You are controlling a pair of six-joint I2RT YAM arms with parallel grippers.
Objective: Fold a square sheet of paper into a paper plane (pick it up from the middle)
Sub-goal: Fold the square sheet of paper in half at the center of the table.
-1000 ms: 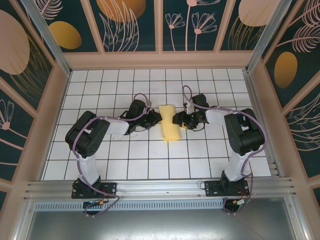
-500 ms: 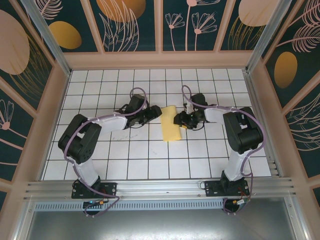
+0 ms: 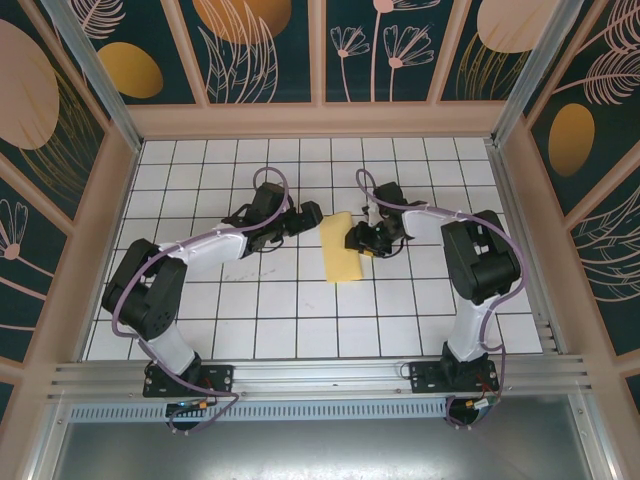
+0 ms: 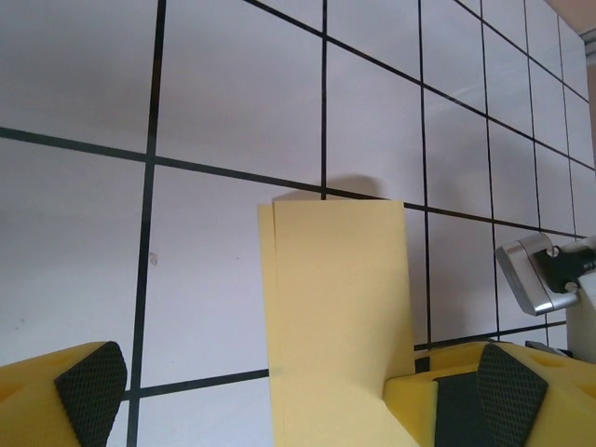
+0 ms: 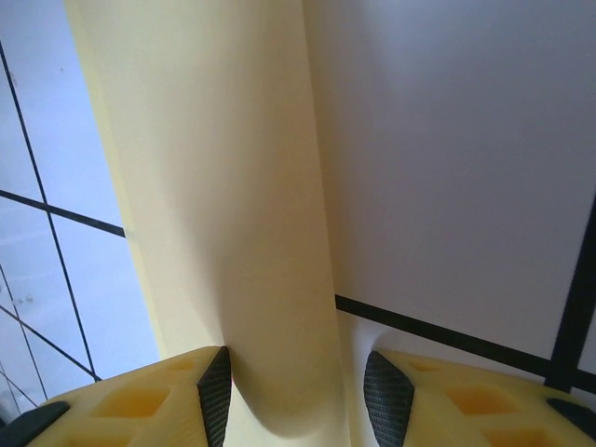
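On tiles (image 3: 250, 320), left fingers (image 4: 88, 386) gape; right fingers (image 5: 216, 396) straddle the yellow paper (image 4: 335, 307).

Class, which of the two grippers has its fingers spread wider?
The left gripper: its pads sit far apart. The right gripper has its pads closer, with a curl of the yellow paper between them.

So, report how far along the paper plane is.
Done: the square sheet of paper lies folded into a narrow two-layer strip. In hand: the right fingers straddle its raised curl, though a firm pinch isn't certain; the left fingers stand wide open at its edge. Left: no pointed nose or wings yet, so most folds remain.
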